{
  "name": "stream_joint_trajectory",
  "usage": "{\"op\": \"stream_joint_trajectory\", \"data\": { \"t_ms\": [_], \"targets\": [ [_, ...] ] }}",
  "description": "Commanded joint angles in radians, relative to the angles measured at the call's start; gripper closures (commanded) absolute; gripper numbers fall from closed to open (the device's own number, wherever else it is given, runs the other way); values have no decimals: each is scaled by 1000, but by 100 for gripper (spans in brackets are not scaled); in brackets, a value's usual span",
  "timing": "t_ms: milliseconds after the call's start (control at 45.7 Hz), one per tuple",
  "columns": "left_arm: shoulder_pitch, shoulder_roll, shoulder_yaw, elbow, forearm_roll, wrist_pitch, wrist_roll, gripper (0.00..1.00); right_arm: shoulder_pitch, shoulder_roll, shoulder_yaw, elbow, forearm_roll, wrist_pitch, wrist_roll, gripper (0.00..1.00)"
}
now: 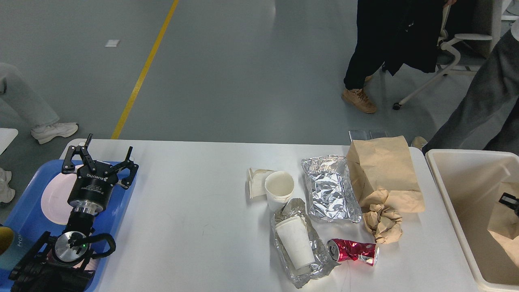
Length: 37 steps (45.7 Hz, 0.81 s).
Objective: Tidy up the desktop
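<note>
Head view. The desktop (194,211), a wide white tabletop with rounded corners, fills the lower field and runs rightward from beneath the left gripper (99,160), whose jaws stand spread wide and hold nothing. Directly under those jaws, at the desktop's left end, lies a blue tray (121,202) bearing a white plate (52,198). Far right of the left jaws, off the desktop's right edge, stands a cream bin (446,190); a brown bag (502,221) sits inside it. Only a small dark piece of the right gripper (509,200) shows at the frame edge, touching that bag; whether its jaws are open or closed cannot be told. Well to the right of the left jaws, on the desktop, lie in descending size: a brown paper bag (383,170), a foil sheet (330,190), a second foil wrap (302,265) under a tipped white cup (295,242), crumpled brown paper (383,223), an upright paper cup (279,188), a crushed red can (352,250), and a folded napkin (255,182).
</note>
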Motion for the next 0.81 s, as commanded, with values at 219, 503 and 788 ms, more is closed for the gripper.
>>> {"op": "stream_joint_trajectory", "data": {
  "t_ms": [219, 503, 788],
  "targets": [
    [0, 0, 0, 0, 0, 0, 0, 4, -223, 187, 101, -218, 1, -66, -3, 100],
    [0, 0, 0, 0, 0, 0, 0, 4, -244, 198, 107, -214, 2, -80, -9, 100],
    [0, 0, 0, 0, 0, 0, 0, 4, -277, 201, 107, -208, 2, -78, -8, 100]
  ]
}}
